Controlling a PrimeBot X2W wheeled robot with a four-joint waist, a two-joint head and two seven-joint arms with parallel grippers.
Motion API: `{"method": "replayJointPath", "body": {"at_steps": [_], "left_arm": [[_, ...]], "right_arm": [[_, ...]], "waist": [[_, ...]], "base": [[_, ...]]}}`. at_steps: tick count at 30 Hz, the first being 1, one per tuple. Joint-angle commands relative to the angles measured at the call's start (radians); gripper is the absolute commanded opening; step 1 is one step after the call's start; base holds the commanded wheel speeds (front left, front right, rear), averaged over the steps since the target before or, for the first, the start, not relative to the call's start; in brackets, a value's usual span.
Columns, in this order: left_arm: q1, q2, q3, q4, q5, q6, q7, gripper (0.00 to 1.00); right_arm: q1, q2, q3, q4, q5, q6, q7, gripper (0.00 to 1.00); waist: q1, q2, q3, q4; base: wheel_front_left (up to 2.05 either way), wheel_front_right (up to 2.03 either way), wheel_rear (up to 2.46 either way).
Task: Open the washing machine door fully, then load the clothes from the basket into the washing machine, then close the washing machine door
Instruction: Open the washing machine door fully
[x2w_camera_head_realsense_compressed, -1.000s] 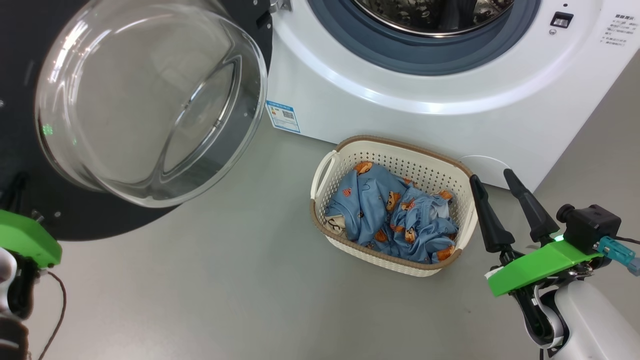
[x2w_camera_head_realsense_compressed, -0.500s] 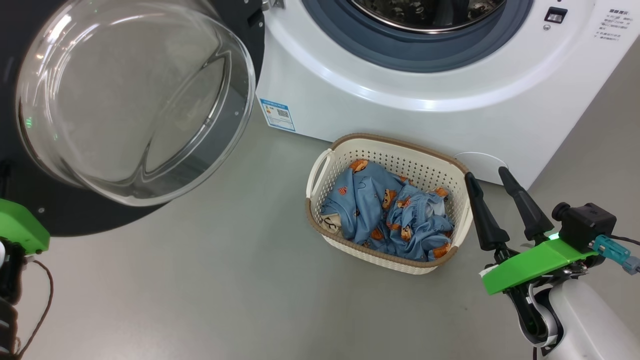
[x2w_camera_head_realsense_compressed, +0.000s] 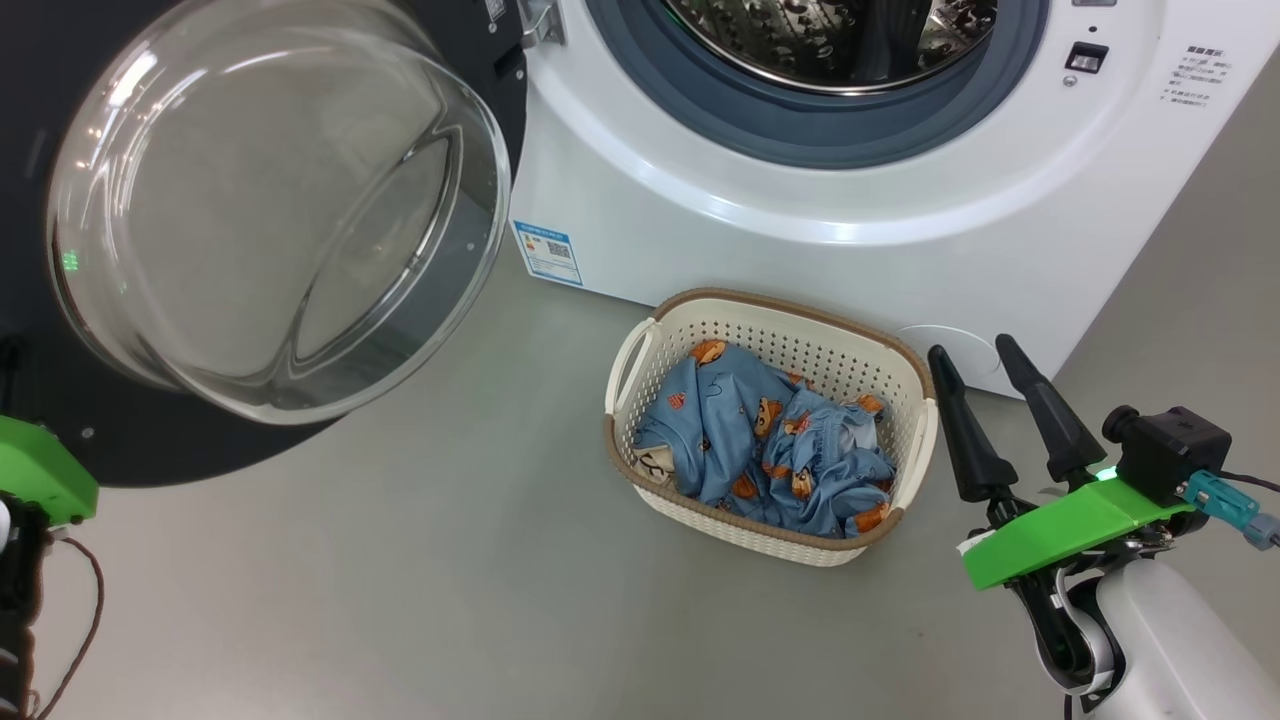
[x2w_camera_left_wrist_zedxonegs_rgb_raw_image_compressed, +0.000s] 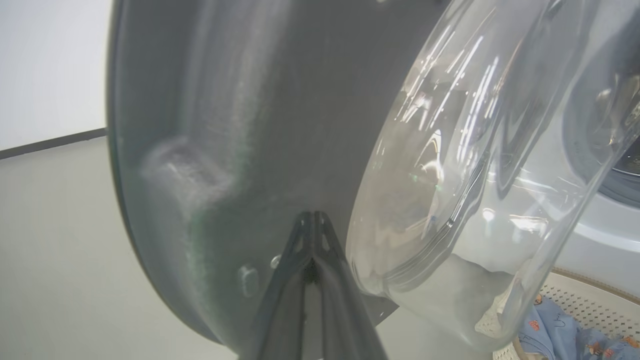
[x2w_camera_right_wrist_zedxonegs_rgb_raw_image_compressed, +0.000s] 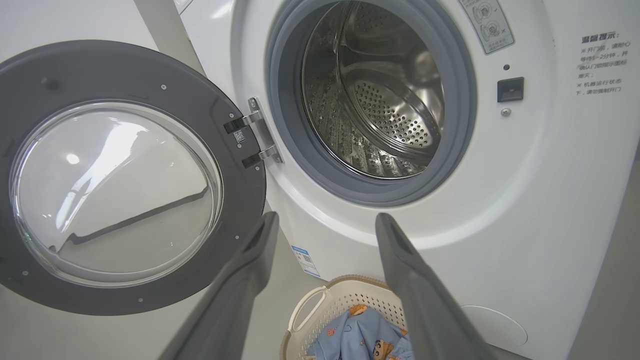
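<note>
While the washing machine door (x2w_camera_head_realsense_compressed: 270, 200) hangs open left, I see my left gripper (x2w_camera_left_wrist_zedxonegs_rgb_raw_image_compressed: 312, 220) closed beside it, right gripper (x2w_camera_head_realsense_compressed: 970, 347) wide by the basket (x2w_camera_head_realsense_compressed: 800, 310).

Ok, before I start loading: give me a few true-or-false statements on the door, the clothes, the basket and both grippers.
1. The washing machine door stands swung open. True.
2. The clothes lie in the drum. False: they lie in the basket, and none show in the drum.
3. The right gripper is open and holds nothing. True.
4. The left gripper is spread wide. False: its fingers are shut together, next to the door's black rim.
5. The basket stands on the floor in front of the washing machine. True.
</note>
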Motion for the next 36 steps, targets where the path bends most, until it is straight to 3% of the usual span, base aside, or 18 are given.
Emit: {"method": "replayJointPath", "body": {"at_steps": [1,13,15,16,24,36], "left_arm": [[-0.032,0.076,0.025,-0.013,0.004,-0.001,-0.019,0.0],[0.028,0.062,0.003,-0.051,-0.021,-0.033,-0.079,0.0],[0.055,0.06,0.005,-0.085,-0.028,-0.035,-0.097,0.48],[0.067,0.058,0.006,-0.103,-0.029,-0.036,-0.103,1.0],[0.196,0.033,0.036,-0.309,-0.047,-0.005,-0.127,1.0],[0.438,-0.025,0.056,-0.697,-0.074,0.097,-0.103,1.0]], "right_arm": [[-0.002,0.005,0.016,-0.022,-0.001,0.005,-0.009,1.0],[0.015,0.006,0.025,-0.026,0.01,0.005,-0.009,1.0],[0.02,0.005,0.025,-0.031,0.009,0.005,-0.009,1.0],[0.022,0.004,0.025,-0.033,0.008,0.005,-0.009,1.0],[0.029,0.001,0.02,-0.063,-0.003,0.005,-0.009,1.0],[0.039,-0.005,0.025,-0.076,-0.02,0.005,-0.009,1.0]], "waist": [[0.0,0.0,-0.003,-0.002],[0.0,0.0,-0.03,-0.035],[0.0,0.0,-0.037,-0.052],[0.0,0.0,-0.038,-0.056],[0.0,0.0,-0.055,-0.107],[0.0,0.0,-0.079,-0.224]], "base": [[0.0,0.0,0.0],[0.0,0.0,0.0],[0.0,0.0,0.0],[0.0,0.0,0.0],[0.0,0.0,0.0],[0.0,0.0,0.0]]}}
